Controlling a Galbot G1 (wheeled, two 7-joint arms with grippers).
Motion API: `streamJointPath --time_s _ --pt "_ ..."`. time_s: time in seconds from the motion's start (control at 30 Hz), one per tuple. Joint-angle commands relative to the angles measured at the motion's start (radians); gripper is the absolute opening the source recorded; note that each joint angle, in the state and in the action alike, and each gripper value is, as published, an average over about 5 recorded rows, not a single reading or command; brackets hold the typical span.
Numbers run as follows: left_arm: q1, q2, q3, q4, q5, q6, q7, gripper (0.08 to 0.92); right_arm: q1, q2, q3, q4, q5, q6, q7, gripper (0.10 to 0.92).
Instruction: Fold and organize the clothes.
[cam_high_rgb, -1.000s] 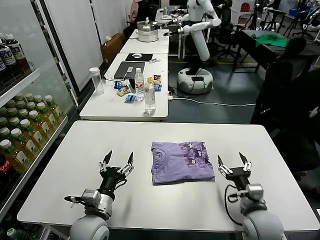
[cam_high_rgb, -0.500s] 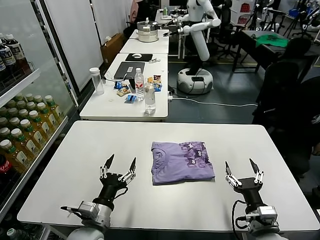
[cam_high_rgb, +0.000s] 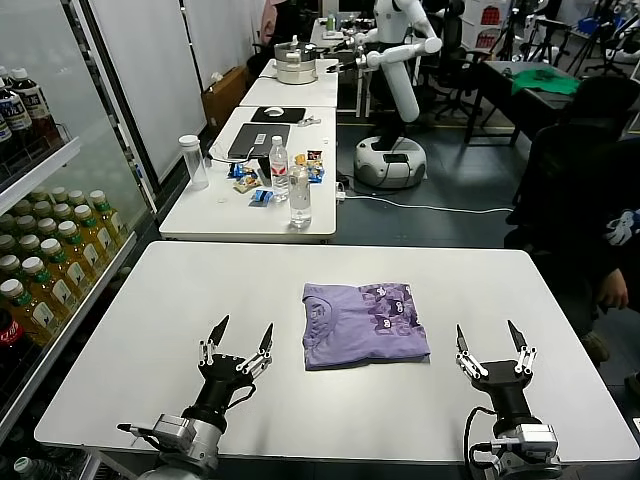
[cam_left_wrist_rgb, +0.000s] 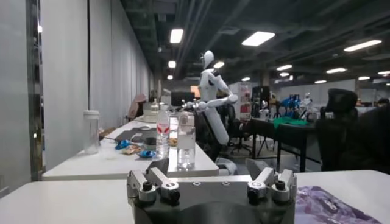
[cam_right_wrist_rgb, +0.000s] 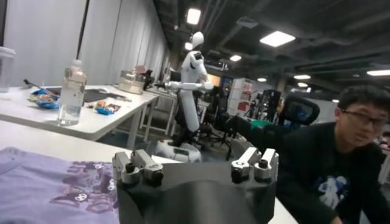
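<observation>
Lavender T-shirt lies folded between left gripper and right gripper, both spread wide, empty.

The T-shirt is thin, soft, matt cloth, lying smooth. The table has a smooth, matt white top. Both grippers look like dark matt metal with hard fingers.

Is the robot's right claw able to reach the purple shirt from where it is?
Probably yes. The right claw stands open near the table's front edge, just beside the folded purple shirt, and only bare table lies between them. Nothing blocks the way.
</observation>
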Motion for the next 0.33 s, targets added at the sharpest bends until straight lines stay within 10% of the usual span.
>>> streamJointPath --time_s 0.03,0.33 --pt "0.015 0.006 -0.001 -0.009 0.004 -0.007 0.006 0.823 -0.021 0.018 0.008 0.019 -0.03 0.009 0.009 0.823" --pt "0.017 0.007 -0.002 -0.012 0.003 -0.01 0.005 0.823 -0.028 0.021 0.013 0.026 -0.041 -0.002 0.018 0.823"
